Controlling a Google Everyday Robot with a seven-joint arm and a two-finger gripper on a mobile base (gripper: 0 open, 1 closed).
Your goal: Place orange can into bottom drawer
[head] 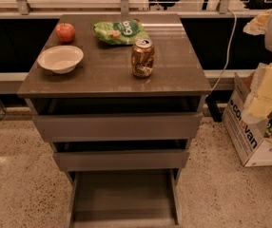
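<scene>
The orange can [142,57] stands upright on the brown cabinet top [112,75], right of centre and near the front edge. The bottom drawer [124,198] is pulled out at the foot of the cabinet; its flat floor is bare. My gripper [264,99] shows as a pale cream shape at the right edge of the view, well to the right of the can and off the cabinet. It touches nothing that I can see.
A red apple [65,32], a white bowl [60,59] and a green snack bag [121,31] share the cabinet top. The two upper drawers [119,126] are slightly open. A cardboard box [250,132] stands on the floor at the right.
</scene>
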